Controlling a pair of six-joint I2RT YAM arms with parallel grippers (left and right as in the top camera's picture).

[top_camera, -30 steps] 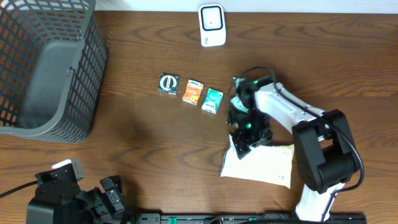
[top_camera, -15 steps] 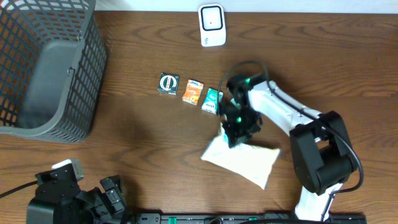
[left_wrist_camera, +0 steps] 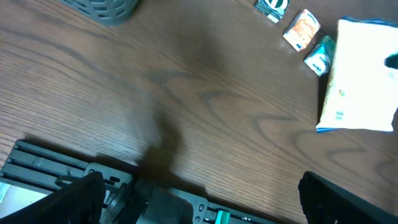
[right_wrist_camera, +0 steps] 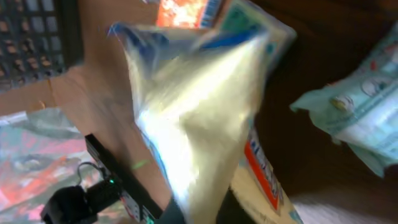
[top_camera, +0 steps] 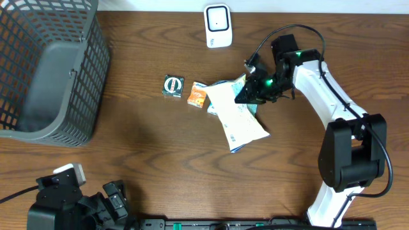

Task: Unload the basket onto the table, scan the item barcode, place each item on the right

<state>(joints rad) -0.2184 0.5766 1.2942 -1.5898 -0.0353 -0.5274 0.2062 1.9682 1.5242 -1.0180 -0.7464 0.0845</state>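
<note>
White, glossy and crinkled, the flat rectangular pouch hangs slanted over the dark wood-grain counter. The right tool pinches one edge of it. The pouch overlaps a teal packet that lies beside an orange packet. The left tool is held high, its fingers spread wide. A white scanner stands at the far edge, and a grey plastic mesh basket fills the left corner.

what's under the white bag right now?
The teal packet sits beneath the white bag, mostly covered from overhead; the orange packet shows beside it. Anything else underneath is hidden.
</note>
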